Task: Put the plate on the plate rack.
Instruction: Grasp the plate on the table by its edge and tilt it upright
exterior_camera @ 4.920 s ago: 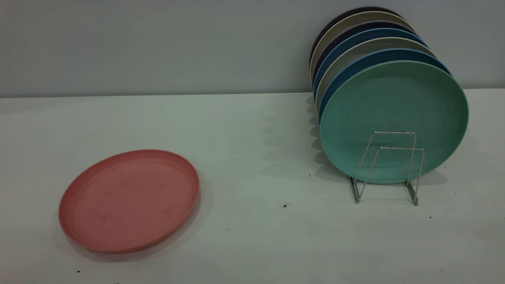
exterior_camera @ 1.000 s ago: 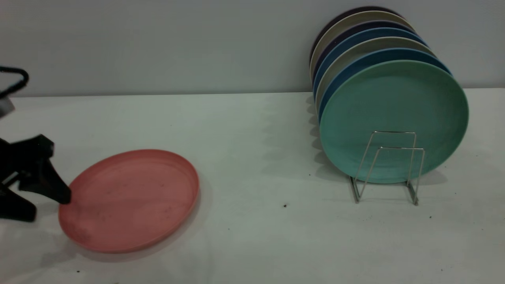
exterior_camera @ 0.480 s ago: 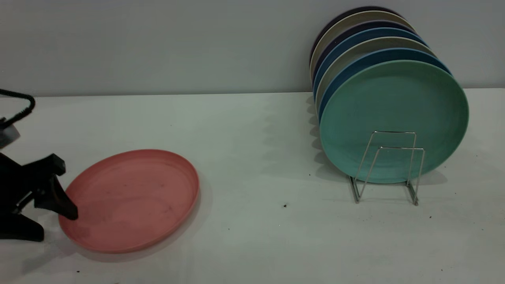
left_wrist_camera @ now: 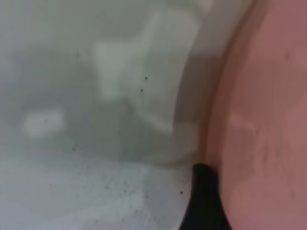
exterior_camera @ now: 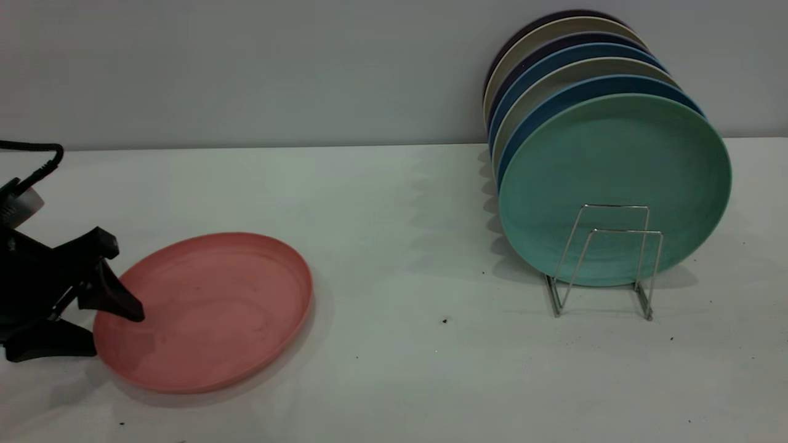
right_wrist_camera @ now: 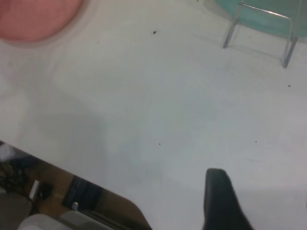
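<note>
The salmon-pink plate (exterior_camera: 215, 307) lies flat on the white table at the front left. My left gripper (exterior_camera: 116, 333) is open at the plate's left edge. Its upper finger (exterior_camera: 117, 301) reaches over the rim, and its lower finger (exterior_camera: 55, 347) rests on the table just outside the rim. In the left wrist view one black finger (left_wrist_camera: 204, 201) sits against the plate's rim (left_wrist_camera: 268, 120). The silver wire plate rack (exterior_camera: 606, 264) stands at the right, with two empty loops at its front. The right wrist view shows one finger (right_wrist_camera: 218, 201) above bare table, the plate (right_wrist_camera: 33, 17) and the rack (right_wrist_camera: 231, 29) far off.
A teal-green plate (exterior_camera: 615, 172) stands upright in the rack, with several blue, grey and dark plates behind it against the wall. The table's near edge and equipment beyond it (right_wrist_camera: 81, 191) show in the right wrist view. Small dark specks dot the table.
My left gripper has come in from the left and moved right and down to the plate. Its upper finger now reaches over the rim. The plate and rack have not moved.
</note>
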`<control>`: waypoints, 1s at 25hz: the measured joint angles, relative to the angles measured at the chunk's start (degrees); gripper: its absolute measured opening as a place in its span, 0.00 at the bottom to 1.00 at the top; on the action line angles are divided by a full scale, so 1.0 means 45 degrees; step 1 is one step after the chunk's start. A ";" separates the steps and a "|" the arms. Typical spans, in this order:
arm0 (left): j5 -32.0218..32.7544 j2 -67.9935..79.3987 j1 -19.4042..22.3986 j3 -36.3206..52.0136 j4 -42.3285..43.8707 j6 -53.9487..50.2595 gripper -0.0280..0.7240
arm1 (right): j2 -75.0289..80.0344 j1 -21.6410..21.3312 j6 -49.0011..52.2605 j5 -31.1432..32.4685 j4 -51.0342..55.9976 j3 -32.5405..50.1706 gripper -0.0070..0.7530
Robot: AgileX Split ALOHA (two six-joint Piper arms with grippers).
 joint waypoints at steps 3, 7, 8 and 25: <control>0.0000 0.0180 0.0000 0.0000 -0.0675 0.0526 0.79 | 0.0000 0.0000 0.0000 -0.0027 0.0011 0.0000 0.59; 0.0000 0.0195 0.0000 0.0000 -0.0776 0.0645 0.78 | 0.0000 0.0000 0.0000 -0.0039 0.0011 0.0000 0.59; 0.0033 0.0195 0.0000 0.0000 -0.0776 0.0658 0.78 | 0.0000 0.0000 0.0000 -0.0039 0.0011 0.0000 0.59; 0.0646 0.0748 0.0000 0.0000 -0.0772 0.1611 0.06 | 0.0000 0.0000 0.0000 -0.0008 0.0334 0.0000 0.59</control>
